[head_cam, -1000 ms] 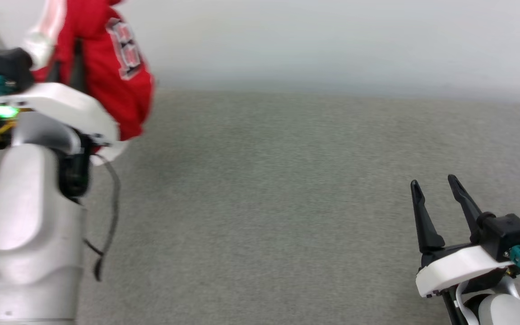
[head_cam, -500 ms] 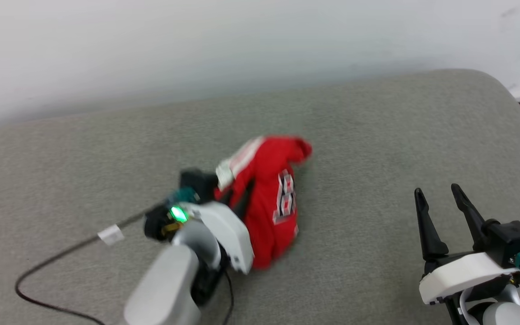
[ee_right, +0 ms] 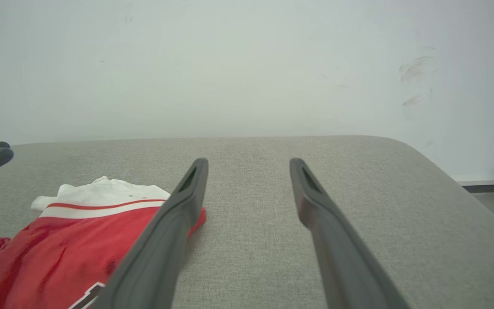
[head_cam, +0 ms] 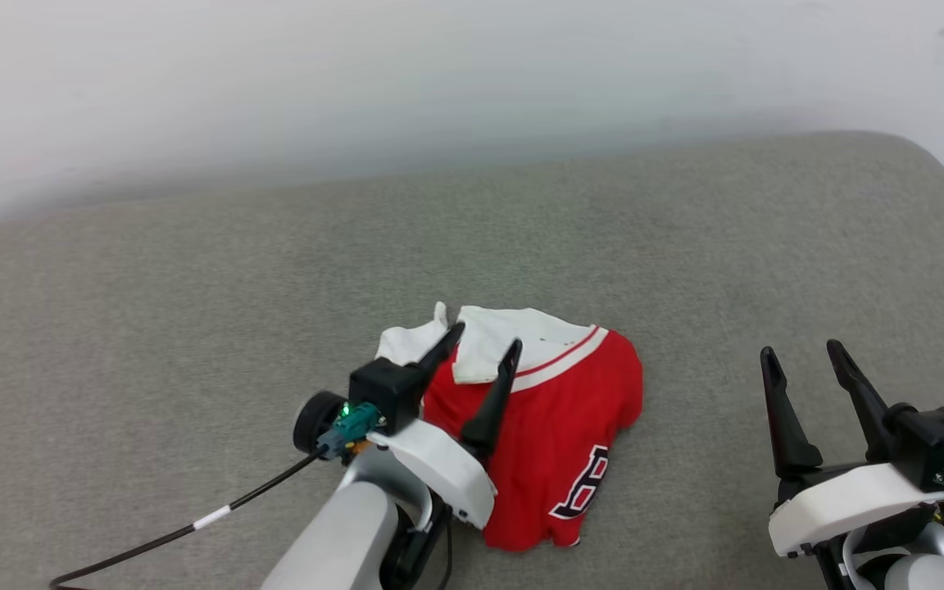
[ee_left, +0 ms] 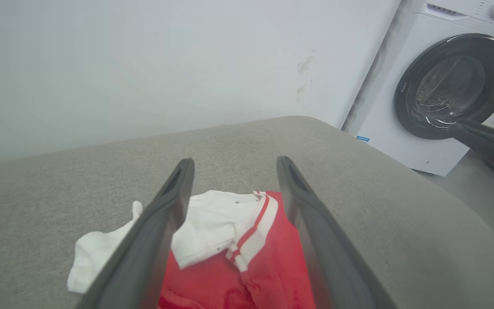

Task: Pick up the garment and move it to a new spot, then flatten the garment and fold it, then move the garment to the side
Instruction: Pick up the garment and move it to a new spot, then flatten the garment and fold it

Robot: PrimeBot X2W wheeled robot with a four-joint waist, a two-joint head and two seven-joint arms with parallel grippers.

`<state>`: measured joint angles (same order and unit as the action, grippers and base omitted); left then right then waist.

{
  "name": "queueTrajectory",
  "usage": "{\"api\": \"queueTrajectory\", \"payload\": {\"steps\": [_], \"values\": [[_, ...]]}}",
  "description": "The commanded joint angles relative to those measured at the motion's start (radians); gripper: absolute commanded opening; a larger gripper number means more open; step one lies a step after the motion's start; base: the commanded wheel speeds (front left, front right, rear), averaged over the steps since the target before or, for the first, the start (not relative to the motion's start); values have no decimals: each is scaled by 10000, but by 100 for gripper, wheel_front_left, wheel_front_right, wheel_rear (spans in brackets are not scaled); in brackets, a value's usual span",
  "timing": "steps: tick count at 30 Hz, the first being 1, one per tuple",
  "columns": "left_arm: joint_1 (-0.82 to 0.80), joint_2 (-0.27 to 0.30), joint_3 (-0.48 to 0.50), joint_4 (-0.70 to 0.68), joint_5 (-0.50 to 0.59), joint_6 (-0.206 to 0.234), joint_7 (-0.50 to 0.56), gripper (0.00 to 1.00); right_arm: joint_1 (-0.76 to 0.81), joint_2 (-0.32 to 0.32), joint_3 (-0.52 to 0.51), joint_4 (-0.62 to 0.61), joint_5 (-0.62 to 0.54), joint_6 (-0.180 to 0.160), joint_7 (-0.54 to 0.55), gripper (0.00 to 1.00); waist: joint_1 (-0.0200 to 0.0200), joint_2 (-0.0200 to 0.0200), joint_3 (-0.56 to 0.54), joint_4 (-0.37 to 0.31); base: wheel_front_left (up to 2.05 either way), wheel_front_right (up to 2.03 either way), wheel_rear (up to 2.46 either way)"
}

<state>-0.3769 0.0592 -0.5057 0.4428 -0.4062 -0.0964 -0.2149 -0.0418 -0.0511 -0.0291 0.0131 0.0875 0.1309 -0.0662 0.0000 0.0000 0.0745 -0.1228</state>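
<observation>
The left claw (head_cam: 486, 336) hides part of the crumpled garment (head_cam: 578, 410), whose black lettering shows only partly and is unreadable.

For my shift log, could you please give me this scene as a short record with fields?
surface: grey padded top, white wall behind
garment: red with white sleeves, crumpled in a heap on the padded top, black lettering partly showing
left hand: open, over the garment's white end, gripping nothing
right hand: open, empty, apart from the garment
nearby: washing machine past the top's rounded end
stage: flattening and folding not yet done
</observation>
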Motion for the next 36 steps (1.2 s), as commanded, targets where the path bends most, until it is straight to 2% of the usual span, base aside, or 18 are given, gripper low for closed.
{"api": "queueTrajectory", "payload": {"steps": [1, 12, 15, 22, 36], "values": [[-118, 20, 101, -155, 123, 109, -142, 100, 121, 11, -33, -37, 7, -3, -6, 100, 0, 0, -192, 233, 0, 0, 0], [802, 644, 1758, -1393, 156, 1442, -505, 100, 533, 12, -141, -213, -142, -3, 237, 100, 0, 0, -683, 911, 0, 0, 0], [1303, 878, 2146, -1659, 105, 1652, -506, 100, 613, 10, -126, -241, -100, -3, 292, 100, 0, 0, -748, 982, 0, 0, 0], [2380, 1474, 2452, -1904, 230, 1771, -502, 100, 881, 10, -31, -273, -11, -3, 421, 100, 0, 0, -928, 1063, 0, 0, 0], [2578, 1665, 2408, -2254, 346, 2051, -478, 100, 861, 12, 109, -275, -3, -3, 525, 100, 0, 0, -1000, 1136, 0, 0, 0]]}}
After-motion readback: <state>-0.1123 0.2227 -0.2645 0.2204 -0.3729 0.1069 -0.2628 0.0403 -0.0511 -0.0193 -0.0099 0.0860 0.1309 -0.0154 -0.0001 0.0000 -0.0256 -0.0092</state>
